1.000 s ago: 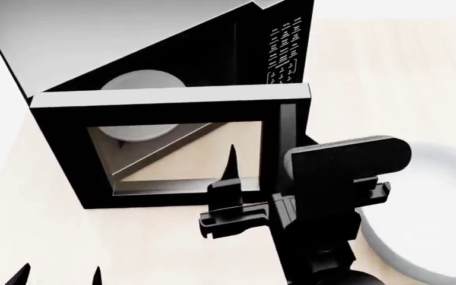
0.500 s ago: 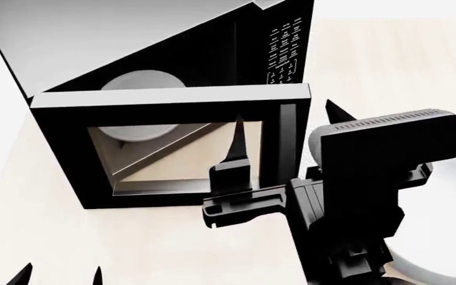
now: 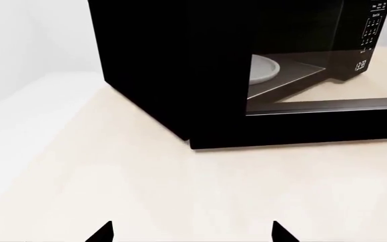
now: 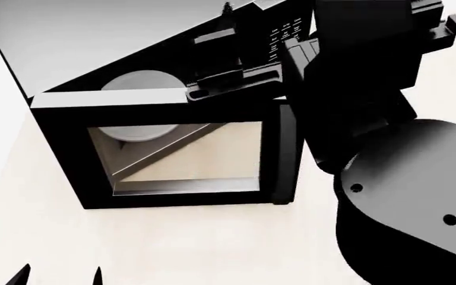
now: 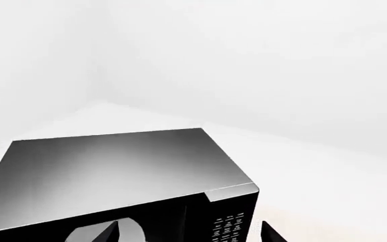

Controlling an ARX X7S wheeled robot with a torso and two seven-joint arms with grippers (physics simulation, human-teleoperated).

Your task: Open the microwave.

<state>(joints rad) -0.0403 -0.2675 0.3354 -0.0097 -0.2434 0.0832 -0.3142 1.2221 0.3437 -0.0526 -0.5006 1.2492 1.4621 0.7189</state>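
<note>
The black microwave (image 4: 117, 41) with a grey top stands at an angle on the beige table, its keypad (image 4: 285, 35) at the right. Its glass-windowed door (image 4: 62, 148) is swung partly open towards me, the vertical handle (image 4: 287, 154) on its free edge. The white turntable (image 4: 141, 80) shows inside. My right gripper (image 4: 272, 15) is raised above the microwave's top front corner, open and holding nothing; its wrist view looks down on the grey top (image 5: 113, 171). My left gripper (image 3: 192, 234) hovers low over the table before the door (image 3: 328, 108), open and empty.
The beige table (image 4: 173, 243) ends at a white edge (image 3: 39, 106) left of the microwave. My right arm's large black body (image 4: 410, 202) fills the right of the head view and hides what lies behind it.
My right arm has lifted from in front of the door's handle side up to above the microwave's top. The door and the left gripper have not moved.
</note>
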